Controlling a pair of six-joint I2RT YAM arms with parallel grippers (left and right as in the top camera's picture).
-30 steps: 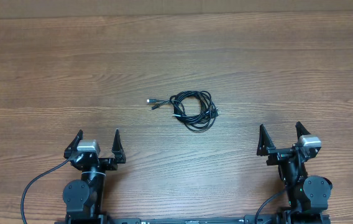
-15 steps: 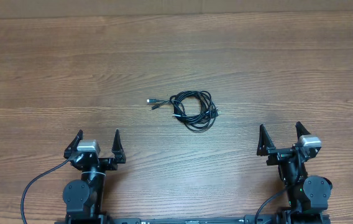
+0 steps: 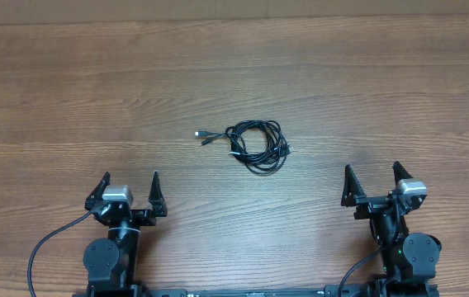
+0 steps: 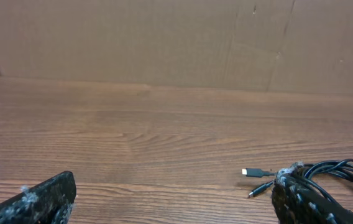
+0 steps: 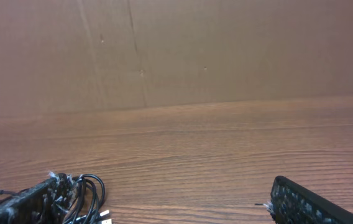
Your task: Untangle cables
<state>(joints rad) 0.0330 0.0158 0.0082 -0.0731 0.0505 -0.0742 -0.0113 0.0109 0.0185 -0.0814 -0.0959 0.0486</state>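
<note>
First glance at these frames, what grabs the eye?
A small tangled coil of black cables lies alone mid-table, with its silvery plug ends poking out on the left arm's side. The left end effector and right end effector both stand open near the front edge, apart from the coil and holding nothing.

Brown wood-grain table point(image 3: 94, 82), flat top. Bundle of thin black cables point(image 3: 257, 146) lies on it near centre, loosely coiled. Small silvery-tipped plug ends point(image 3: 202, 134) stick out the coil's left side, flat on the wood.
</note>
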